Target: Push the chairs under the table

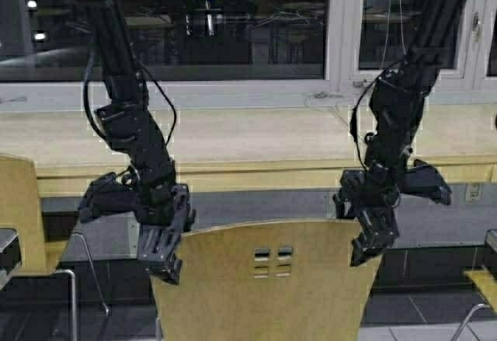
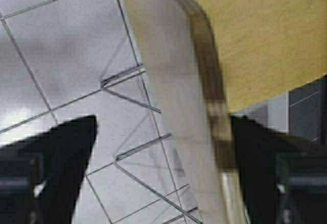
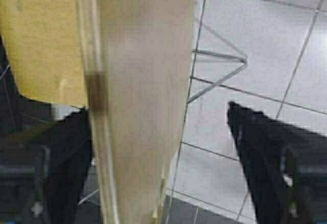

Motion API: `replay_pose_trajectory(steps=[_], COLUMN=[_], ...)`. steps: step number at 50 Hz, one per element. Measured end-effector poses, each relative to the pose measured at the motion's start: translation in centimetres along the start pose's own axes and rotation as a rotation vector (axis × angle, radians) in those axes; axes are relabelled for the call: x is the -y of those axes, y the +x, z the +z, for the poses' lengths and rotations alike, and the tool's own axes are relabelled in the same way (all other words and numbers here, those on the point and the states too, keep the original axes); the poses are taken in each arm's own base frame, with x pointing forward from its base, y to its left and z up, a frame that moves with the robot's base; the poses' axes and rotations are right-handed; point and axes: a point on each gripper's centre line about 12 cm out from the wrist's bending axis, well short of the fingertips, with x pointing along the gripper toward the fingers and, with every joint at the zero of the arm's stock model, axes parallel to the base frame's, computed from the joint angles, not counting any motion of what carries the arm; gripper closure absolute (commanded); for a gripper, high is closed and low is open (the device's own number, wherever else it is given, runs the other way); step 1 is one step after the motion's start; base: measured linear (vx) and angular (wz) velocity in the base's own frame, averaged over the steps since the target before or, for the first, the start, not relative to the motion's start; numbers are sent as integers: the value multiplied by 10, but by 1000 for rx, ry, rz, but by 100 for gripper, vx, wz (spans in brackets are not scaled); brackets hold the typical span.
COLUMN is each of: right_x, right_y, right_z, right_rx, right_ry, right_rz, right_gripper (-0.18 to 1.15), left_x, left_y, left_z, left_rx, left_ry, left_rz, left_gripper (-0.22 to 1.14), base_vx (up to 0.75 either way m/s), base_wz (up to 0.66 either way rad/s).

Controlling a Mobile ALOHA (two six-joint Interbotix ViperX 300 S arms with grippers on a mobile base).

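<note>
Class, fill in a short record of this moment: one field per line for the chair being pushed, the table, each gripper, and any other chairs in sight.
middle chair: mustard-yellow, backrest toward the camera, facing the table
table: long pale top, beyond the chair, under the window
left gripper: open, straddling the backrest's left top corner
right gripper: open, straddling the backrest's right top corner
other chairs: one at the left edge, part of one at the right edge

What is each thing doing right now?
Middle chair: upright, not under the table.
Left gripper: open, straddling the backrest's top edge.
Right gripper: open, straddling the backrest's top edge.
Left chair: upright, by the table.
Table: standing along the windows.
</note>
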Motion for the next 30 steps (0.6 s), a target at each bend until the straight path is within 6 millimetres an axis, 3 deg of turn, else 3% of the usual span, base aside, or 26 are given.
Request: replay_pose_trajectory(steps=[3,6,9,12,15,18,22,25,30], right_x=[-1,-2,0,-4,-4,-2,1,3,8], right_y=[3,6,8,9,9,9,7,6,2], right_z=[-1,-1,-1,-1,-3,-4,-7,-8,-9], right_rx=[-2,-4,-11,-16,-32,-40,-48,-49,-41], right_ry=[-2,-2,-2,-2,-4,-10,-15,-17,-12], right_rz=[2,2,-6,-1,-7,-16,-27,-31,-40], right_gripper=[0,15,44,88,111,104,86,88,94], left_x=[-1,0,2,5,6,6,4,3,0], left_y=[2,4,7,9,9,9,8,7,5], left_z=[0,0,-2,-4,-4,-4,-5,-5,-7], left_rx=[0,-1,-8,-22,-30,-35,-43,-42,-45], left_ry=[-1,-4,-6,-8,-19,-51,-82,-90,-86], left_rz=[3,2,1,4,9,18,32,35,45], left_gripper=[-6,8,32,65,95,106,93,83,87], base_vx=[1,1,1,2,3,4,6,8,9], base_wz=[1,1,1,1,2,2,2,3,5])
